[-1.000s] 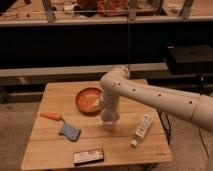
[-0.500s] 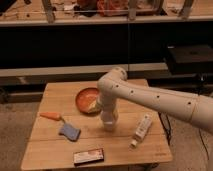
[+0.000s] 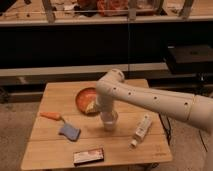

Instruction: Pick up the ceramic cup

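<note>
The white arm (image 3: pixel 150 100) reaches in from the right over the wooden table (image 3: pixel 55 150) and bends straight down, so that its pincer (image 3: pixel 108 117) hangs above the small white ceramic cup (image 3: pixel 109 125), which stands on the table just in front of the wide orange bowl (image 3: pixel 86 99). To the right of the cup a slim white bottle (image 3: pixel 142 129) lies on its side, well apart from the bowl. To the left lies a tool (image 3: pixel 69 131) with an orange handle and a blue-grey head, and a flat dark box (image 3: pixel 89 156) rests near the front edge
</note>
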You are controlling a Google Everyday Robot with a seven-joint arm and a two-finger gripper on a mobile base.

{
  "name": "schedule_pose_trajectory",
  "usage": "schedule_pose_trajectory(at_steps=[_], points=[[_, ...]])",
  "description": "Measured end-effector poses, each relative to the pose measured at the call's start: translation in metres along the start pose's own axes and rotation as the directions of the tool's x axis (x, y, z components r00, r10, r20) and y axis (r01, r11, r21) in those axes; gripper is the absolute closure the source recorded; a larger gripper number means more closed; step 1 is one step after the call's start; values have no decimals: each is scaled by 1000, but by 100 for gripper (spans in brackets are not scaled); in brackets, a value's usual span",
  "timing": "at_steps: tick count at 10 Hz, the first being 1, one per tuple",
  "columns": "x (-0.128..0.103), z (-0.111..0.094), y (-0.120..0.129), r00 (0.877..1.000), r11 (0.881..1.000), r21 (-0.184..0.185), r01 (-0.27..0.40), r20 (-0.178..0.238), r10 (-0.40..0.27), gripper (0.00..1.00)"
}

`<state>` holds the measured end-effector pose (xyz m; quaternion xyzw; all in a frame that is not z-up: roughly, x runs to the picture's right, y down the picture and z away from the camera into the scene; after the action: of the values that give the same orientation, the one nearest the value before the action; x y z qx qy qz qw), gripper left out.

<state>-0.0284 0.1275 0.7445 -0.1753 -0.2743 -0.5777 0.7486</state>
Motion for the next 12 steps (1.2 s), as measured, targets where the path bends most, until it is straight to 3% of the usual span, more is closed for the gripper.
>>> schedule_pose_trajectory(at_steps=[3, 5, 12], points=[[2, 18, 1, 1000, 1000, 1, 26, 5, -26, 20], [5, 14, 9, 1000, 1000, 1, -8, 4, 8, 20], [7, 22, 12, 1000, 1000, 3, -3, 3, 3, 20]])
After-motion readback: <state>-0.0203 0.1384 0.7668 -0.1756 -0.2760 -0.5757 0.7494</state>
